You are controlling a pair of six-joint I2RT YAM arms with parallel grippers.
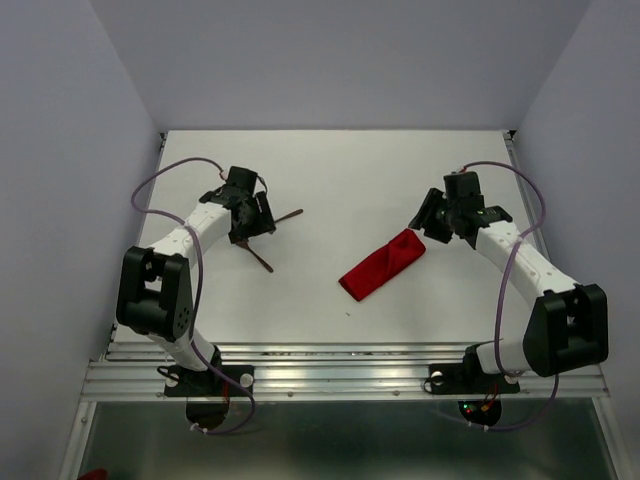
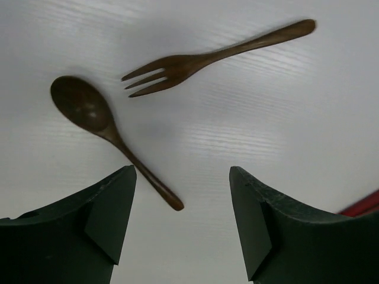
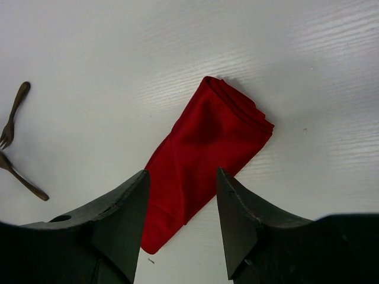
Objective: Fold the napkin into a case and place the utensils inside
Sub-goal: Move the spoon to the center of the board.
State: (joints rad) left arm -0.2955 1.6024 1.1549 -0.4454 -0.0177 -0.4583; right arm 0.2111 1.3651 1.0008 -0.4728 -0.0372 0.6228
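The napkin (image 1: 383,264) lies folded into a narrow red strip, the case, slanting across the table's middle right. In the right wrist view this red cloth (image 3: 204,160) lies on the table below and between the fingers of my right gripper (image 3: 182,173), which is open and holds nothing. In the overhead view my right gripper (image 1: 428,222) hovers at the strip's far end. A dark wooden spoon (image 2: 95,118) and fork (image 2: 201,60) lie loose on the table. My left gripper (image 2: 182,171) is open and empty above the tip of the spoon's handle. From above, my left gripper (image 1: 256,216) sits between the fork (image 1: 288,215) and the spoon (image 1: 260,259).
White table (image 1: 330,170) with grey walls on three sides and a metal rail (image 1: 340,375) at the near edge. A sliver of red cloth (image 2: 362,205) shows at the left wrist view's right edge. The fork (image 3: 12,118) and spoon handle (image 3: 26,183) show at the far left of the right wrist view.
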